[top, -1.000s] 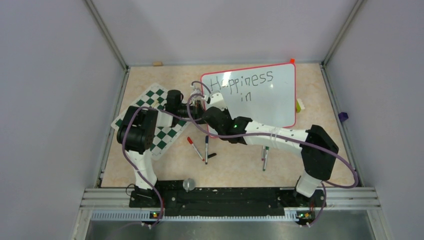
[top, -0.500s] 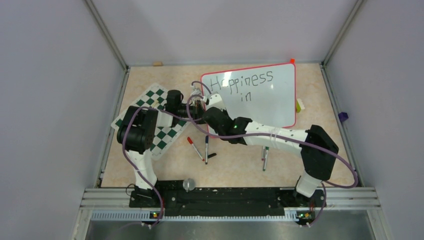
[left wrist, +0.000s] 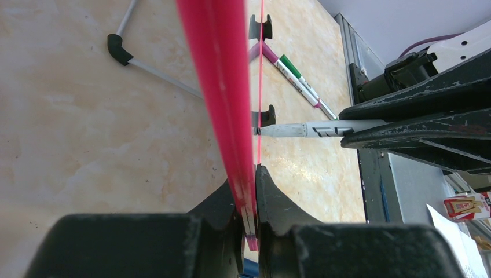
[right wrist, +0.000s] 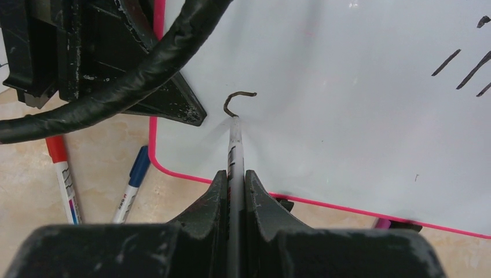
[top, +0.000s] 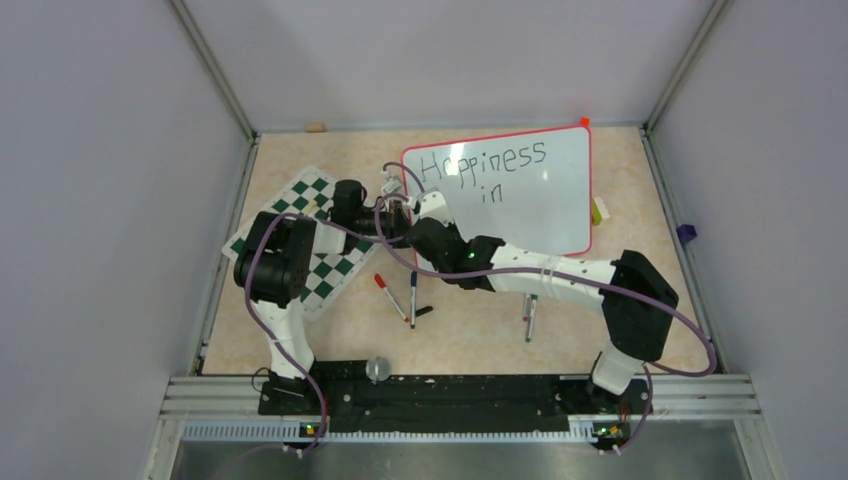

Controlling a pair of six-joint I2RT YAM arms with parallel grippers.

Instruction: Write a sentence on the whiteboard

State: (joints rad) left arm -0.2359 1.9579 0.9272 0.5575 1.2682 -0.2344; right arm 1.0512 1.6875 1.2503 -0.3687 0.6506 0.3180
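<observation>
Glossy white whiteboard w/ thin red frame [top: 520, 195] sits on the beige marbled table [top: 460, 340], right of centre, nr its far edge. Only the top view shows the text "Happiness in". L gripper [left wrist: 248, 188] is clenched on the frame's left edge. L wrist view alone shows the board edge-on, w/ its black feet [left wrist: 263, 116]. R gripper [right wrist: 234, 176] grasps a slim grey-white marker [right wrist: 235, 142]. R wrist view shows the tip touching the board at a small hooked stroke [right wrist: 237, 99] nr its lower-left corner.
</observation>
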